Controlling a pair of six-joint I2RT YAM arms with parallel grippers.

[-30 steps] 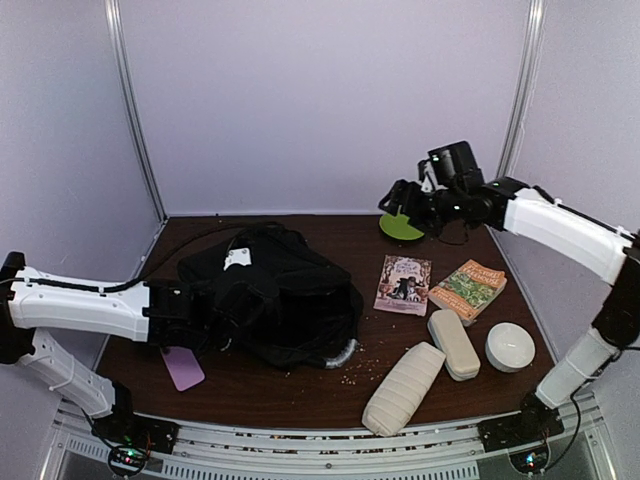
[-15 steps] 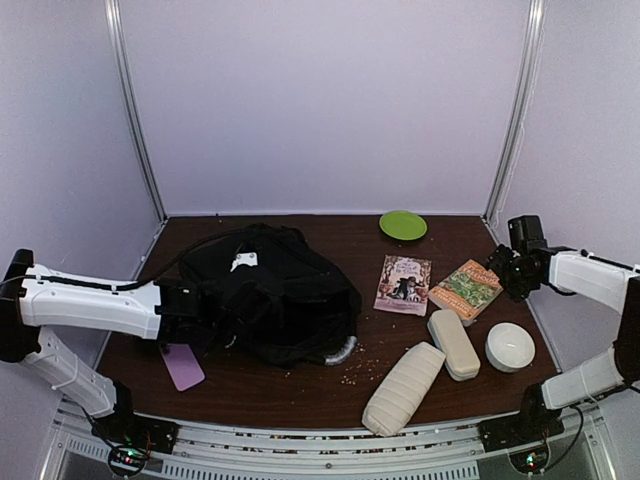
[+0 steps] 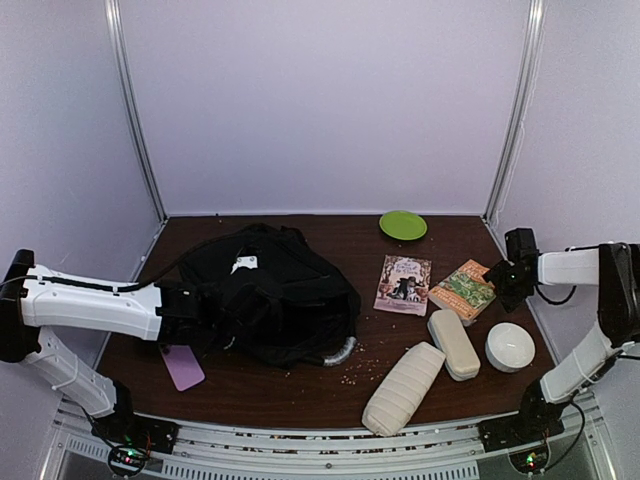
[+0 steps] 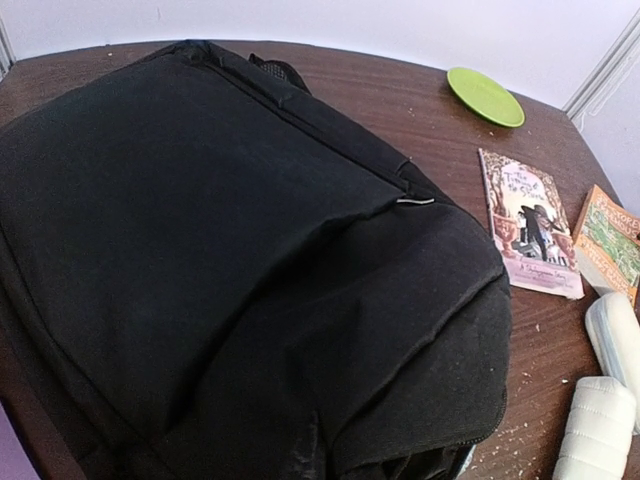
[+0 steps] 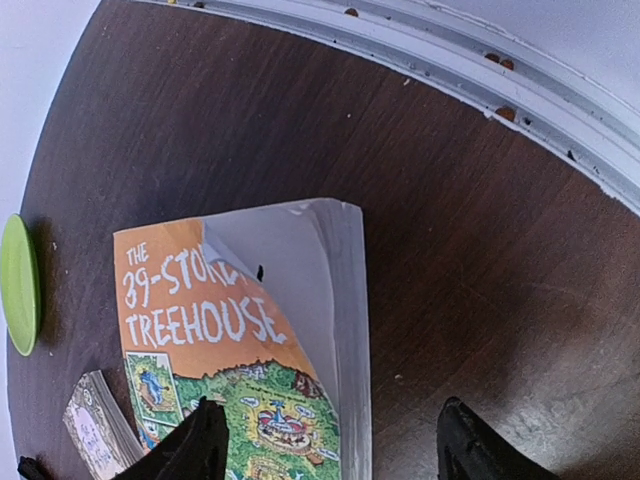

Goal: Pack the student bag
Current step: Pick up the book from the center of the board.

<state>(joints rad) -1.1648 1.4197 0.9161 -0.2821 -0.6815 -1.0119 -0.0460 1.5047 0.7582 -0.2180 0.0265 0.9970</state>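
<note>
Right arm has swung off the far corner and come down along the right edge; right gripper [image 3: 498,275] now sits low at the orange book [image 3: 465,290]. The green plate [image 3: 403,224], which the gripper covered a second ago, is in plain view at the back of the table [image 3: 300,395]. Left arm and bag barely shift.

Right wrist view: fingers spread wide with nothing pinched, one tip over the book's cover and the other over bare wood past the page edge. The title reads "Treehouse".

Left gripper [image 3: 195,312]: jaws pressed together, buried at the left edge of the student bag [image 3: 270,300]. Can't tell whether it has fabric.

The bag lies slumped on the left-centre of the table, white tag up, silvery rim showing at its near right corner.

A second book [image 3: 403,284] lies between the bag and the orange book. Near right: smooth white case [image 3: 453,343], ribbed white case [image 3: 403,388], white bowl [image 3: 510,346]. A lilac card [image 3: 183,367] lies just below the left arm. Crumbs are scattered near the bag's rim.
</note>
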